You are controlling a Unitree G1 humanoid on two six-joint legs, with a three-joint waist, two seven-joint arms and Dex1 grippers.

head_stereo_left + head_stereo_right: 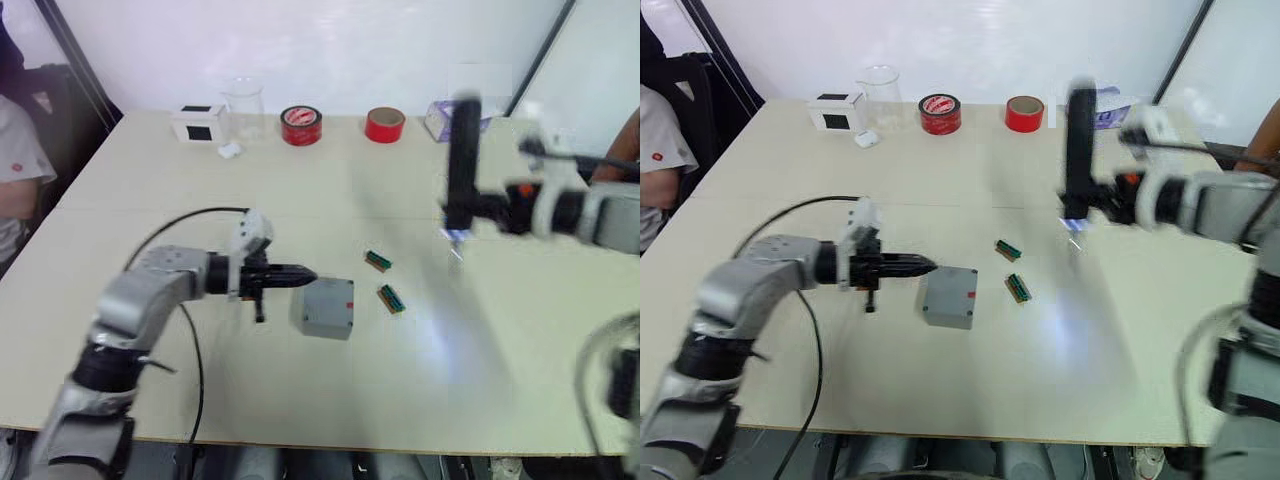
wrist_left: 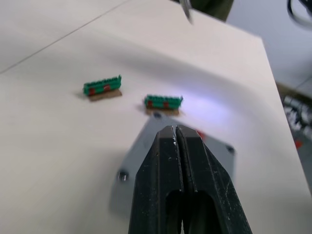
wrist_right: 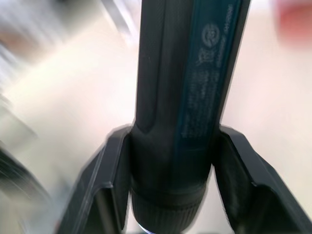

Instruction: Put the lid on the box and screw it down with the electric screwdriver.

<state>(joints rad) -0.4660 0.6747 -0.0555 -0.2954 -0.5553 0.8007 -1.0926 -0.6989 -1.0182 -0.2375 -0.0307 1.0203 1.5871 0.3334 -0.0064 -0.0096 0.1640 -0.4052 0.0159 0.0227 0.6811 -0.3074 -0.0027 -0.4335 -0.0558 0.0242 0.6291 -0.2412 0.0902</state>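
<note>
Left gripper [image 1: 925, 266], fingers pressed together, is above the lidded small grey square box [image 1: 949, 296]; right gripper [image 3: 170, 180] pinches the dark blue-black pen-shaped electric screwdriver [image 1: 1077, 150] (upright, above the table).

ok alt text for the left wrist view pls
The left claw, fingers shut together, points over a grey box with its lid on, lying on a pale table. Two small green connector blocks lie just beyond the box.

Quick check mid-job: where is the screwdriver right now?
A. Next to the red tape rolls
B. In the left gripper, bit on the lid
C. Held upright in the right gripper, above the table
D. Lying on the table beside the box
C: the right gripper is clamped on the screwdriver, which stands upright, bit down, off to the side of the box.
</note>
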